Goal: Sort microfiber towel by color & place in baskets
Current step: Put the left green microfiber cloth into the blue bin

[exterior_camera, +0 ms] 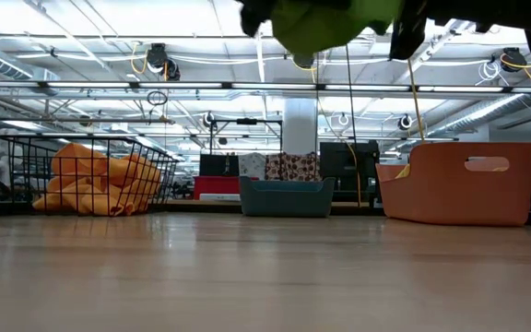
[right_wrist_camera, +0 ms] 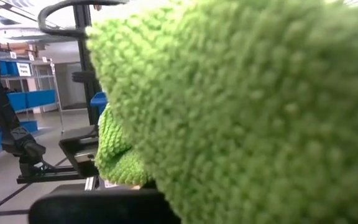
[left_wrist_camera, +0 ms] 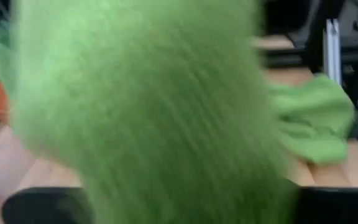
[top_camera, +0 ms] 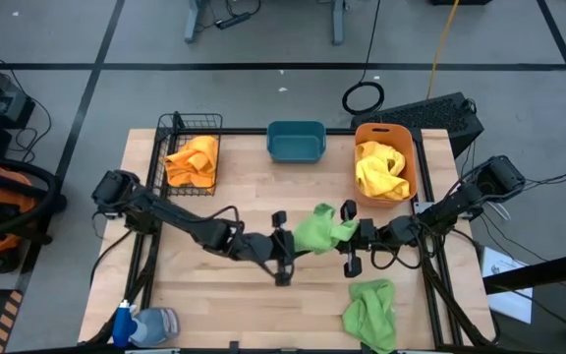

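Note:
A green towel (top_camera: 320, 228) hangs in the air over the middle of the table, between my two grippers. My left gripper (top_camera: 283, 246) is at its left end and my right gripper (top_camera: 352, 238) at its right end. In the low view the towel (exterior_camera: 330, 26) is well clear of the tabletop. It fills the left wrist view (left_wrist_camera: 154, 112) and the right wrist view (right_wrist_camera: 247, 106) and hides the fingertips. A second green towel (top_camera: 371, 310) lies bunched on the table near the front right. My left gripper is at the green towel's left end (top_camera: 299, 239), coming level from the table's left. The cloth hides the fingertips, so the kind of hold, if any, cannot be told. The towel is lifted clear and hangs between the grippers. My right gripper has the towel's right end (top_camera: 347, 228), coming level from the table's right. The bunched cloth covers the fingertips, so layers and edge cannot be told. The towel hangs clear of the table.
Along the far edge stand a black wire basket (top_camera: 178, 128) with orange towels, a teal tub (top_camera: 296, 155) with nothing showing inside, and an orange bin (top_camera: 413, 162) with yellow towels. A spray bottle (top_camera: 145, 324) lies at the near left corner.

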Motion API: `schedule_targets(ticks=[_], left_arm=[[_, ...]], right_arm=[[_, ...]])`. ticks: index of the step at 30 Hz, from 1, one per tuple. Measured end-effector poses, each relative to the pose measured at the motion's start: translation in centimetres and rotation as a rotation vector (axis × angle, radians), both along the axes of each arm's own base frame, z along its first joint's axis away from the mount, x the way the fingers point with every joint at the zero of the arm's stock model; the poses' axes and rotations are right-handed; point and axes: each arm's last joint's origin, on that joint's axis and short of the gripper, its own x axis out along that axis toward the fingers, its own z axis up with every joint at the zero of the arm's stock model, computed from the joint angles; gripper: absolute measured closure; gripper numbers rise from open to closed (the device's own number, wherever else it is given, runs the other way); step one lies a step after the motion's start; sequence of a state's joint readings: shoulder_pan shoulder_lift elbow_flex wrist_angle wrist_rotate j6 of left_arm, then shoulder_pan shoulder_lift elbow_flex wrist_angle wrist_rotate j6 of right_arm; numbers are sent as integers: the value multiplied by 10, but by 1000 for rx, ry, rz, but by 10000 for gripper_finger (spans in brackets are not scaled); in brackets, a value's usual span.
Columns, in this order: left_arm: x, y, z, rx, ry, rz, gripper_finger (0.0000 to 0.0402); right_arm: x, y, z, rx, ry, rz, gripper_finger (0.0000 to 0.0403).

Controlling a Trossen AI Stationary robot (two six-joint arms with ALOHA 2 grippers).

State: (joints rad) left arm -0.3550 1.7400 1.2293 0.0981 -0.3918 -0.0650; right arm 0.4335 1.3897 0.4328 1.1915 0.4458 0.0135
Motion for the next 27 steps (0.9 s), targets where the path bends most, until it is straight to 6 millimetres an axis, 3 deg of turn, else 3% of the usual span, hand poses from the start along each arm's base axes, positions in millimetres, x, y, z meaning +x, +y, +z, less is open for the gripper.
schedule_targets(ticks=[11, 16, 22, 27], left_arm=[[-52, -32, 36, 105, -6, 119, 163], [-65, -53, 45, 174, -82, 122, 112], [-56, -71, 42, 280, -172, 84, 91], [-35, -62, 27, 330, -174, 123, 90]], right_arm=[[0, 0, 0, 3, 0, -12, 387], [0, -1, -1, 1, 16, -35, 387], [0, -2, -1, 5, 16, -49, 387], [0, -2, -1, 9, 17, -53, 387]])
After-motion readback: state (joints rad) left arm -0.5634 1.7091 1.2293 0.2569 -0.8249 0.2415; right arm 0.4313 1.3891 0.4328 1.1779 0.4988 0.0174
